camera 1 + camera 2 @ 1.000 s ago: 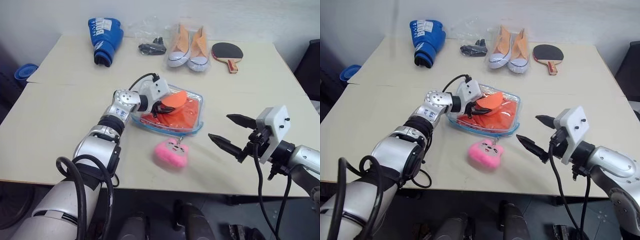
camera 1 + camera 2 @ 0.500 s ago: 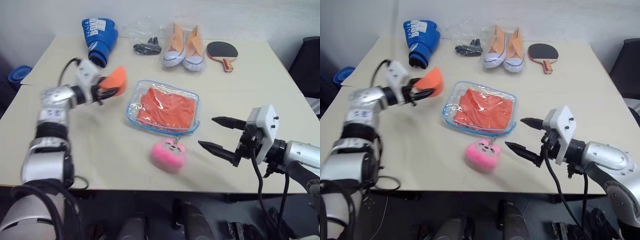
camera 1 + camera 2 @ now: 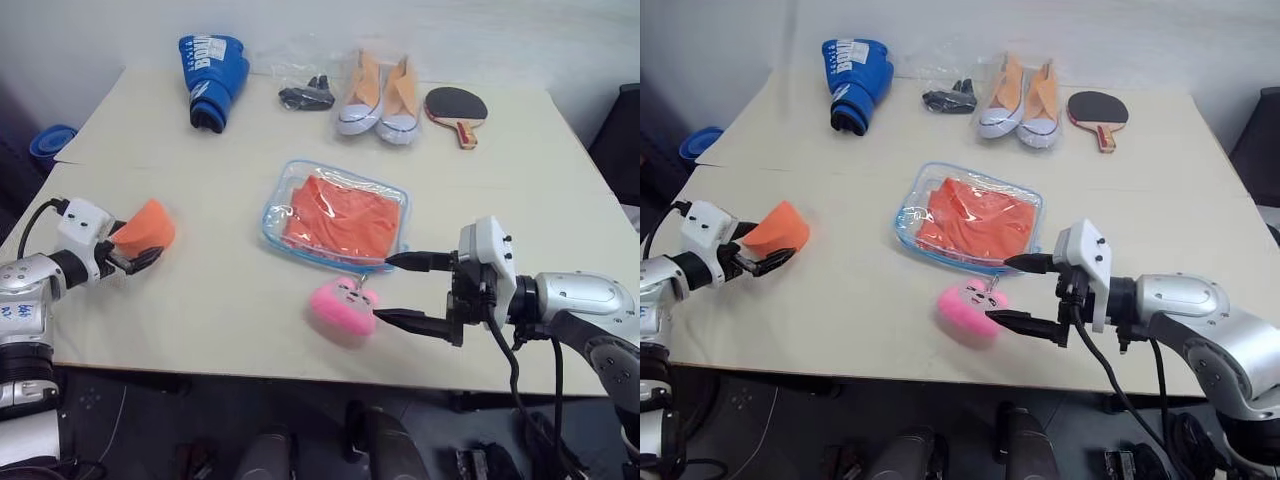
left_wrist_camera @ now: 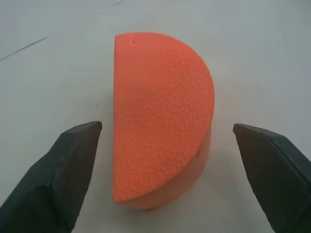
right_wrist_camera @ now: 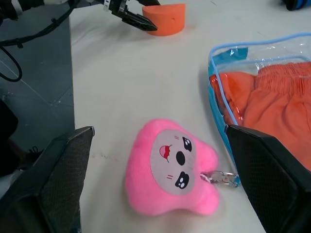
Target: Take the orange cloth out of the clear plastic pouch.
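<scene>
The left arm reaches out low at about nine o'clock, its wrist roughly level. The left hand (image 3: 140,257) points toward three o'clock with its two black fingers spread wide apart. The right arm comes in from four o'clock, forearm level. The right hand (image 3: 396,291) points toward nine o'clock, fingers parted wide, one above the other.

A cloth (image 3: 342,215) is lying inside a pouch (image 3: 274,214) at the table's (image 3: 520,180) centre, a plush charm (image 3: 341,306) sitting just in front, a wedge (image 3: 146,226) resting well to its left.
</scene>
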`<action>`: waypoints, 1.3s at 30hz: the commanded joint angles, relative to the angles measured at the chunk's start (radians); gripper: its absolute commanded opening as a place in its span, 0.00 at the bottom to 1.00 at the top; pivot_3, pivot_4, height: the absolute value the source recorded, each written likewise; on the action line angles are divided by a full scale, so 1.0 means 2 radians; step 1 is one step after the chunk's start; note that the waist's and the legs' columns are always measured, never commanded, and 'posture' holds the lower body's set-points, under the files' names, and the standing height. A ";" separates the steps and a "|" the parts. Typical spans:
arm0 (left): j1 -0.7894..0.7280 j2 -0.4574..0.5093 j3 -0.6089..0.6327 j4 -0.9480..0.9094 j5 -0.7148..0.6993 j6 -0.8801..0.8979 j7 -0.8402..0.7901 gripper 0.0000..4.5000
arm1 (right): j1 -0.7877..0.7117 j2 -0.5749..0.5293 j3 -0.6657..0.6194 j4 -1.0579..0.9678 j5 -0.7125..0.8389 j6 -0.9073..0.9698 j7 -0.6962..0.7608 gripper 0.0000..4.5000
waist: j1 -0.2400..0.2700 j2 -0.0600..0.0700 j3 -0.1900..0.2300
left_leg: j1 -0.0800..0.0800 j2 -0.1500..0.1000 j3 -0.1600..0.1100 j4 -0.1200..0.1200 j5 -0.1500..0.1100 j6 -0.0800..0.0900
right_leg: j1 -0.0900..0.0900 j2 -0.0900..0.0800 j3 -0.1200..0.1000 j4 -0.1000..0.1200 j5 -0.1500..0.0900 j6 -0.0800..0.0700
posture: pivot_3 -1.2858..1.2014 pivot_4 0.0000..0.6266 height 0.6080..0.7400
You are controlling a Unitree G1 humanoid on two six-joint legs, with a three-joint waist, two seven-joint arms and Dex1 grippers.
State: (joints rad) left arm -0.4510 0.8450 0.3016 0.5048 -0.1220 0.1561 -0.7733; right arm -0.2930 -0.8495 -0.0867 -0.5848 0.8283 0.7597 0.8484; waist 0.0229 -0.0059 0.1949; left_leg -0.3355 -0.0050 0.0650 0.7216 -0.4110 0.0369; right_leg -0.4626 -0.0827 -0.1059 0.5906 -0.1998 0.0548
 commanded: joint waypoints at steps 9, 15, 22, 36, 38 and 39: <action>0.066 0.100 0.108 -0.073 -0.104 0.084 -0.084 1.00 | 0.013 -0.008 -0.024 0.003 -0.017 -0.019 0.020 1.00 | -0.008 0.000 0.000 | 0.000 0.001 0.000 0.000 -0.001 -0.001 | 0.000 0.001 0.000 0.000 -0.001 -0.001 | 0.52 0.24 1.00; 0.037 0.168 0.077 -0.140 -0.162 0.135 -0.204 1.00 | 0.036 -0.013 -0.041 -0.004 -0.021 -0.019 0.021 1.00 | -0.002 0.000 0.000 | 0.000 0.001 0.000 0.000 -0.001 -0.001 | 0.000 0.001 0.000 0.000 -0.001 -0.001 | 0.52 0.24 1.00; -0.131 0.088 -0.150 -0.142 -0.022 -0.063 -0.252 1.00 | 0.049 -0.018 -0.064 -0.014 -0.018 -0.014 0.011 1.00 | 0.004 0.000 0.000 | 0.000 0.000 0.001 0.000 0.000 -0.001 | 0.000 0.003 0.000 0.001 -0.001 -0.001 | 0.52 0.24 1.00; -0.365 -0.097 -0.323 0.232 0.176 -0.396 -0.204 1.00 | 0.122 -0.003 -0.109 -0.088 -0.001 -0.003 -0.065 1.00 | 0.002 0.000 0.000 | 0.001 0.001 0.010 0.000 0.000 -0.001 | -0.001 0.007 -0.001 0.001 0.000 -0.001 | 0.52 0.24 1.00; -0.377 -0.107 -0.329 0.263 0.192 -0.413 -0.181 1.00 | 0.129 -0.003 -0.114 -0.093 0.002 -0.003 -0.074 1.00 | 0.002 0.000 0.000 | 0.001 0.001 0.009 0.000 -0.001 0.000 | -0.001 0.006 -0.001 0.001 0.000 0.000 | 0.52 0.24 1.00; -0.382 -0.111 -0.333 0.276 0.203 -0.420 -0.169 1.00 | 0.132 -0.002 -0.116 -0.096 0.004 -0.002 -0.078 1.00 | 0.002 0.000 0.000 | 0.001 0.001 0.009 0.000 -0.001 0.000 | -0.001 0.006 -0.001 0.001 0.000 0.000 | 0.52 0.24 1.00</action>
State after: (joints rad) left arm -1.1823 0.6243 -0.3633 1.0259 0.2526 -0.6484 -1.1581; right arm -0.0309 -0.8602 -0.2844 -0.7392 0.8137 0.7625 0.7101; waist 0.0270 -0.0064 0.1944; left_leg -0.3336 -0.0039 0.0830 0.7215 -0.4122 0.0371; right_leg -0.4643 -0.0717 -0.1072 0.5922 -0.2000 0.0544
